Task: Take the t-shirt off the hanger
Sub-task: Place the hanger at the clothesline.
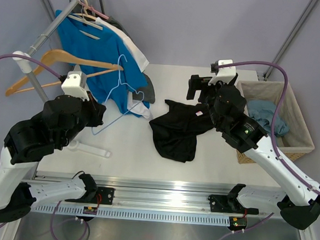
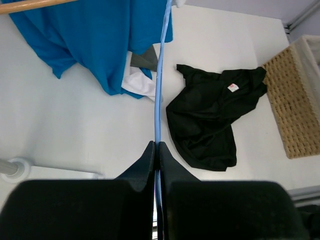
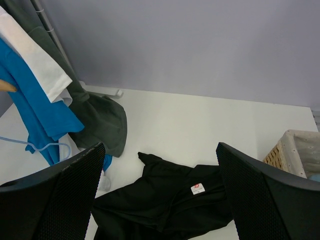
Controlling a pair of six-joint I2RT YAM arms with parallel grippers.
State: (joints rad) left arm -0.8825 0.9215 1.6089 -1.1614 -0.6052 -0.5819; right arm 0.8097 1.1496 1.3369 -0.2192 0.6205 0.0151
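Black t-shirt off its hanger on a white desk

The white desk stands against plain grey-lilac walls, with a clothes rack carrying a blue t-shirt at the left and a wicker basket at the right. The left end effector is clamped on a blue wire hanger. The black t-shirt lies crumpled mid-desk, apart from that hanger and beneath the right end effector, whose fingers stand wide apart. Its white neck tag bears a red mark, too small to read.
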